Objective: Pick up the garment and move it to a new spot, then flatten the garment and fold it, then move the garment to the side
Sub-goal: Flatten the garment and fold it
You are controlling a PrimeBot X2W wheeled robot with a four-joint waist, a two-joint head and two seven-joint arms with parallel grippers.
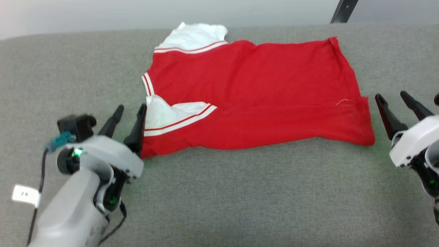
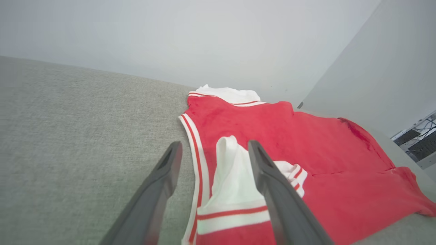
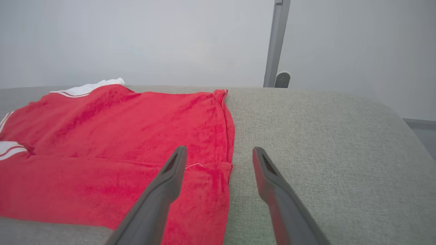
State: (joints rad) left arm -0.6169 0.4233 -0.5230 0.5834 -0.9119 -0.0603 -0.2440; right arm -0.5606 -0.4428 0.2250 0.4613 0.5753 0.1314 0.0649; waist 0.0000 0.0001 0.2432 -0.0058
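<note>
The garment is a red shirt with white, red-striped sleeves, lying spread on the grey surface with its near edge folded over onto the body. One white sleeve lies at the far edge, the other is tucked at the near left. My left gripper stands open at the garment's left end, its fingers held well above the table. My right gripper is open just off the garment's right hem, holding nothing. The hem fold lies under and between its fingers in the right wrist view.
The grey fabric surface stretches wide in front of the garment and to both sides. A dark metal post rises behind the far right edge; it also appears as a grey pole. A pale wall stands behind.
</note>
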